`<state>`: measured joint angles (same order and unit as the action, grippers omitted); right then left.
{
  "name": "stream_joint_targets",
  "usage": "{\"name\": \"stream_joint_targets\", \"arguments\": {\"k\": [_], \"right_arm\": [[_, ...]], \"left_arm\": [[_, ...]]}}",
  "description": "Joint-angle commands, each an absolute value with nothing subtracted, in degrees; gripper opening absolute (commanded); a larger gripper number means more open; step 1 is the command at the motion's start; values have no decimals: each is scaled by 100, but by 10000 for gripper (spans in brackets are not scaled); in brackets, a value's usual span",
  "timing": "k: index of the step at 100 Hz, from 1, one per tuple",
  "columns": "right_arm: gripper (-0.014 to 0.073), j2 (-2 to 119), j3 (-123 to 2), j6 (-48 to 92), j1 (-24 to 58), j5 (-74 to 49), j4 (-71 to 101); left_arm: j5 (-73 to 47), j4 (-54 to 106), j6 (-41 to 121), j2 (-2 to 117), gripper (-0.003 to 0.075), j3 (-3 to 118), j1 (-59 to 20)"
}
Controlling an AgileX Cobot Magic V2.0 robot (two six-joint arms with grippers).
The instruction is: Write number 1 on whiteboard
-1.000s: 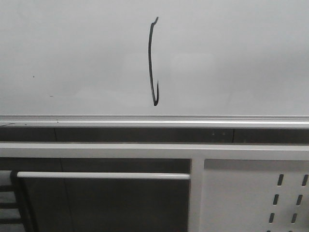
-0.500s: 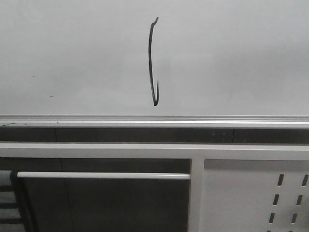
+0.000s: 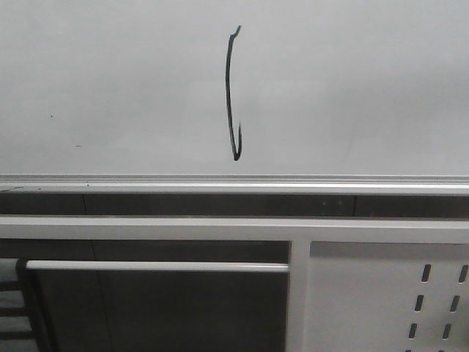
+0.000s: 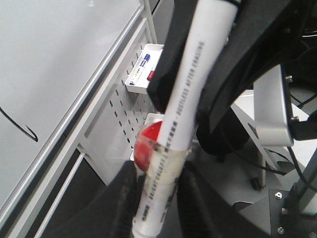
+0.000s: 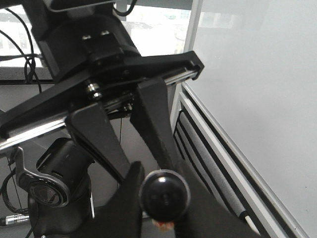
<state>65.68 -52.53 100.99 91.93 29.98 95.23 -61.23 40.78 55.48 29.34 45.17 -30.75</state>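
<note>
The number 1 [image 3: 231,92], a thin black bowed stroke, stands on the whiteboard [image 3: 352,88]; neither gripper shows in the front view. Its lower hook [image 4: 22,128] also shows on the whiteboard [image 4: 49,64] in the left wrist view. There my left gripper [image 4: 159,198] is part open around a white marker pen [image 4: 190,84] wrapped in clear tape over a red patch. My right gripper [image 4: 184,106] closes on the pen's far part. In the right wrist view my right gripper [image 5: 163,201] pinches the pen's round black end [image 5: 164,194], with the left gripper [image 5: 148,166] just beyond and the whiteboard [image 5: 262,74] beside them.
A silver rail [image 3: 234,181] runs under the board. Below it is a white perforated panel [image 3: 381,293], also [image 4: 124,111], carrying a small white tray [image 4: 143,69] with a blue-labelled marker. Cables and a black stand base [image 5: 49,183] lie behind the arms.
</note>
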Motion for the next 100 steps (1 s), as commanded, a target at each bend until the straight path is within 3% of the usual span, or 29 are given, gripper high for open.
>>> {"name": "stream_joint_targets", "arguments": {"k": [1, 22, 49, 81, 91, 100], "right_arm": [[-79, 6487, -5436, 10180, 9196, 2979, 9393], [-79, 6487, -5436, 10180, 9196, 2920, 9393], [-79, 6487, -5436, 10180, 9196, 2912, 9393], [-76, 6487, -5436, 10180, 9196, 2912, 9403], [-15, 6487, -5436, 10180, 9196, 2912, 9401], [91, 6487, -5436, 10180, 9196, 2912, 9401]], "left_arm": [[-5892, 4304, 5490, 3017, 169, 4701, -3109], [-5892, 4279, 5490, 3017, 138, 4701, -3109], [-5892, 4173, 5490, 3017, -18, 4701, -3109], [-5759, 4149, 5490, 3017, -18, 4701, -3109], [-5687, 4149, 5490, 3017, -18, 4701, -3109], [-5662, 4149, 5490, 3017, -18, 4701, -3109]]}}
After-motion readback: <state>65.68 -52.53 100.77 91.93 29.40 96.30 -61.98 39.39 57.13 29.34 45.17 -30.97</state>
